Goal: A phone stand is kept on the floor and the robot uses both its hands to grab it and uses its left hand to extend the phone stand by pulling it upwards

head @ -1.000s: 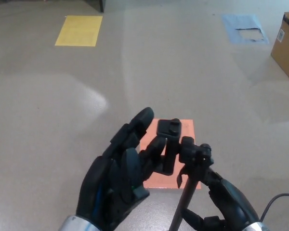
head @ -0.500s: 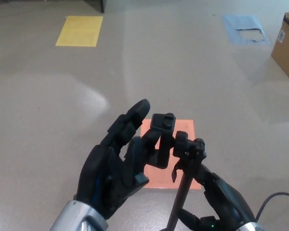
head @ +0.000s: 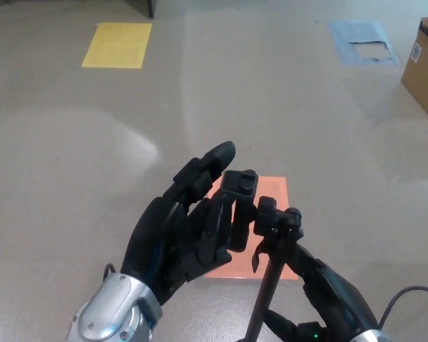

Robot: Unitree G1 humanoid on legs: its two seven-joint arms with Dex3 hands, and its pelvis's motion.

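A black phone stand (head: 265,235) rises from the bottom of the head view, its clamp head at the top and its thin pole running down. My right hand (head: 332,299) is shut on the pole low down at the bottom right. My left hand (head: 185,231) sits just left of the clamp head, fingers spread apart; one finger reaches up past the head and another touches its side, without closing on it. The stand's base is hidden.
An orange square mat (head: 251,228) lies on the grey floor under the stand. A yellow sheet (head: 118,45) lies far left, a blue sheet (head: 362,41) far right, and a cardboard box (head: 426,65) at the right edge. A cable (head: 406,296) curls at the lower right.
The clamp head and pole top have risen a little. My left hand has moved in toward the head, its wrist now showing at the bottom.
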